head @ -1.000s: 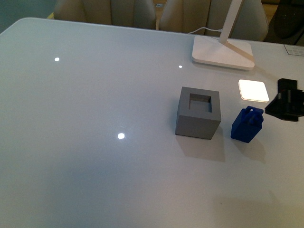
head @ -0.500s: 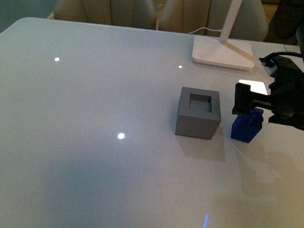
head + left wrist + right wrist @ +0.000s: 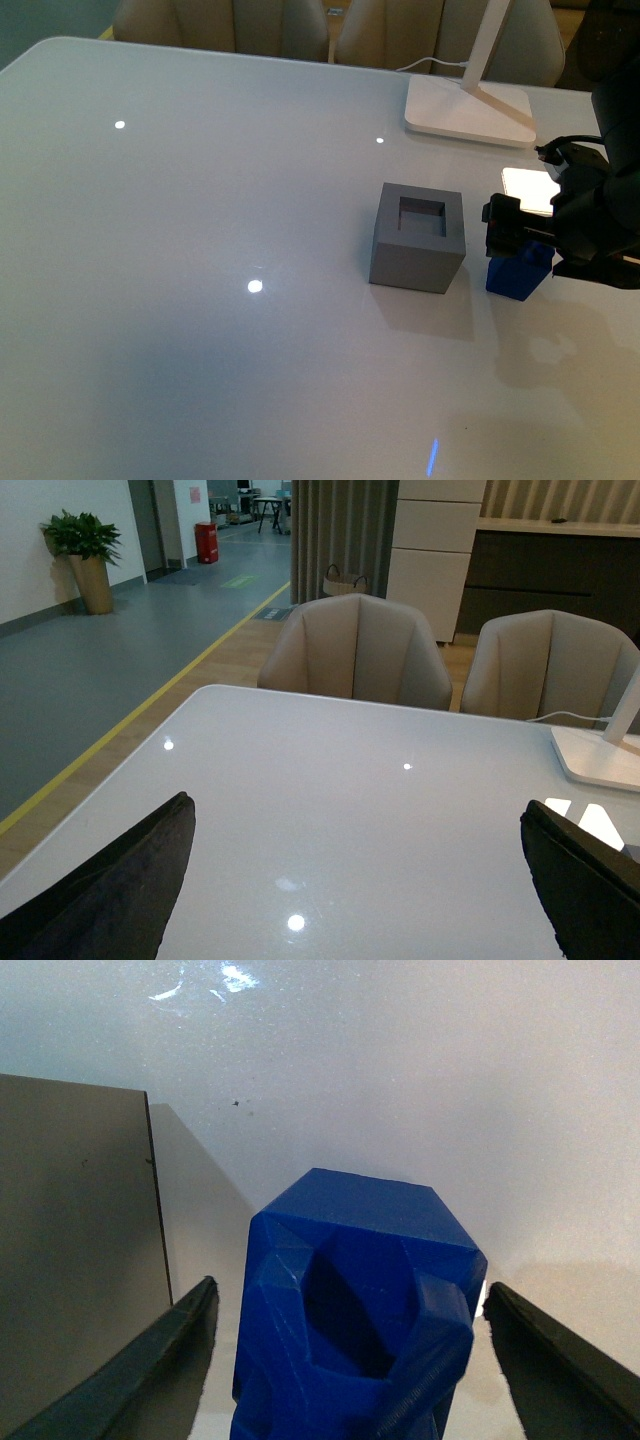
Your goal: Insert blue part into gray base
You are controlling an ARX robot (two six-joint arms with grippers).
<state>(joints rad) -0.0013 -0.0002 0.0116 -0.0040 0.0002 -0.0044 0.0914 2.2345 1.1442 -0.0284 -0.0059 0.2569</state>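
Observation:
The gray base [image 3: 418,238], a matte cube with a square hole in its top, stands on the white table right of centre; its side wall shows in the right wrist view [image 3: 75,1250]. The blue part [image 3: 518,272] stands just right of it, its top hidden by my right gripper [image 3: 522,232]. In the right wrist view the blue part [image 3: 350,1310] stands between the open fingers [image 3: 560,1360], with a gap on each side. My left gripper [image 3: 355,880] is open and empty above bare table, away from both objects.
A white lamp foot [image 3: 470,110] with its slanted stem stands at the back right, with a bright light patch [image 3: 530,185] on the table near it. Beige chairs [image 3: 350,650] line the table's far edge.
My right gripper has come in from the right edge and lowered over the blue part, now covering its top. The gray base and blue part have not moved.

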